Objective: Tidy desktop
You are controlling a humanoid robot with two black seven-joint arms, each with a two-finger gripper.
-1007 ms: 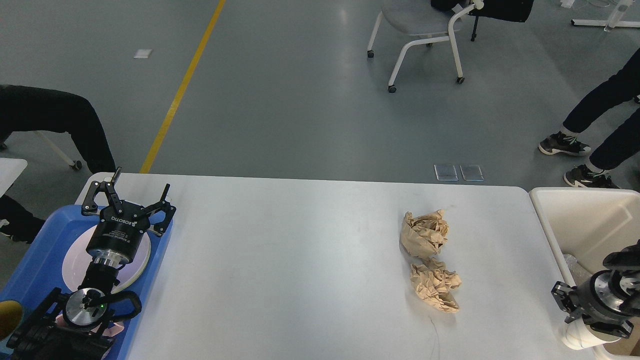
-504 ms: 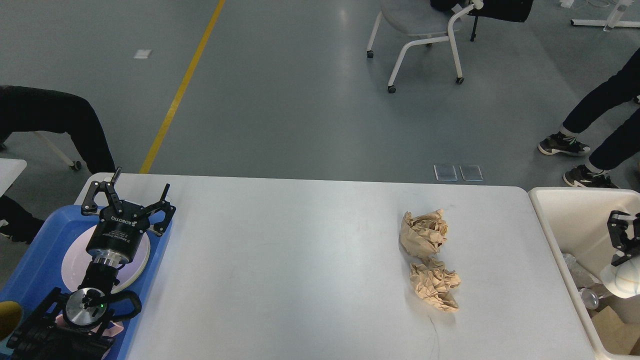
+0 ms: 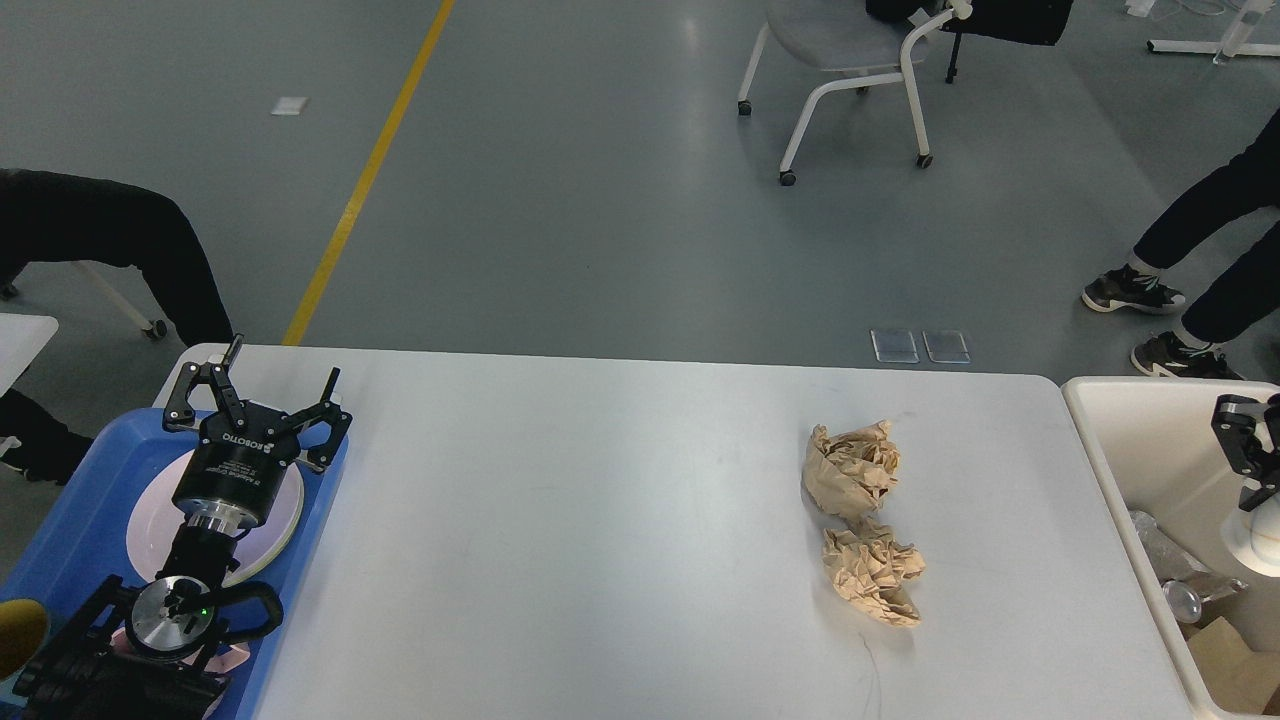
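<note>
A white desktop (image 3: pixel 620 520) fills the lower frame, two crumpled paper balls (image 3: pixel 860 520) right of centre. At lower left, the left gripper (image 3: pixel 262 385) hangs spread above a plate (image 3: pixel 150 520) on a blue tray (image 3: pixel 70 510). At right edge, over a beige bin (image 3: pixel 1130 450), the right gripper (image 3: pixel 1240 440); its state cannot be told.

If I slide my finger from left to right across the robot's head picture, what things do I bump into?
Blue tray → plate → left gripper → bare desktop → two paper balls → beige bin → right gripper.
</note>
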